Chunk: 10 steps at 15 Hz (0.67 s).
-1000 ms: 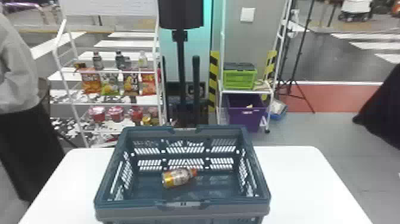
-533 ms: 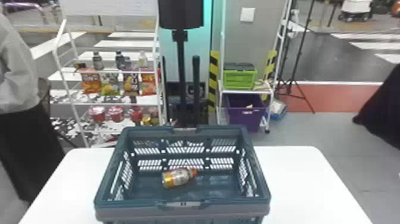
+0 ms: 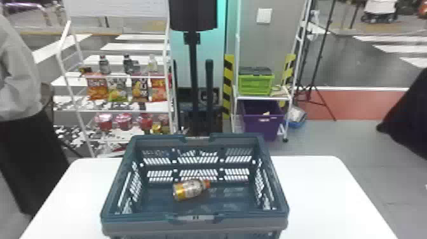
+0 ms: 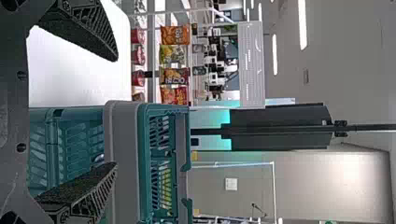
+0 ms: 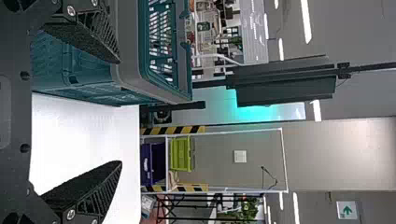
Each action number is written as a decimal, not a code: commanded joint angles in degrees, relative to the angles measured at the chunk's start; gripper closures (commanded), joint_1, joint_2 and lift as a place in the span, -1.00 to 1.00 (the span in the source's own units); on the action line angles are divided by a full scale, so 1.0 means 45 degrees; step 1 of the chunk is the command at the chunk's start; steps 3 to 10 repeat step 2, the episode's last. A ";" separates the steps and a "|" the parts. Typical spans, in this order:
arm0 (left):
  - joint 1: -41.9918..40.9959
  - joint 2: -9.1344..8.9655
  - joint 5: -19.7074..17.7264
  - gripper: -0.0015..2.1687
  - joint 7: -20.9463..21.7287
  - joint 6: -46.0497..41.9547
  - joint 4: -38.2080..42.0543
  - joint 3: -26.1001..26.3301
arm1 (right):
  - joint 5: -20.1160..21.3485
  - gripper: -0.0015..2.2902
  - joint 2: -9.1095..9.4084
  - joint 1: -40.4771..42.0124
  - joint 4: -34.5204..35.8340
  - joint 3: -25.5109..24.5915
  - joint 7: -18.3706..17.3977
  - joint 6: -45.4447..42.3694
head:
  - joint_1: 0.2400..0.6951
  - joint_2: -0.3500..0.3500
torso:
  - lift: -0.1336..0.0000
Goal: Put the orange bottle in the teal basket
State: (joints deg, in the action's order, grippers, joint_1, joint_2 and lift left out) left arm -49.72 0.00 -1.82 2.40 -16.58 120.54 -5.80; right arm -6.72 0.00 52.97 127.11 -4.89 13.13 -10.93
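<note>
Inside the basket (image 3: 143, 217), around the middle of its floor, see the bottle (image 3: 188, 190) lying on its side. Note the orange cap turned toward the basket's right wall and angled slightly to its far side, with the base toward the left wall. Find the basket upright on the table (image 3: 314, 194), between the left and right edges, covering the middle of the far edge from the head view. Make out slotted walls all round the bottle, and a pale grey piece at the centre of the near rim. From the left wrist view, see the left gripper (image 4: 116, 111) wide, with one finger in front of the table and the other in front of the basket. From the right wrist view, find the right gripper (image 5: 120, 111) spread wide too, again with one finger against the basket and the other against the table. Past the table's far left corner, see a white rack (image 3: 143, 111) with snack bags (image 3: 97, 87) and red tubs (image 3: 123, 121). Past the far edge, right of the basket, spot a green crate (image 3: 255, 85) above a purple bin (image 3: 263, 127).
</note>
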 commanded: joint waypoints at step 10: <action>0.0306 -0.0033 -0.0006 -0.91 0.0013 0.0512 -0.0029 0.0018 | 0.0068 -0.89 0.0012 -0.0014 -0.0024 0.0013 0.0011 -0.0002 | 0.14 0.00 | 1.00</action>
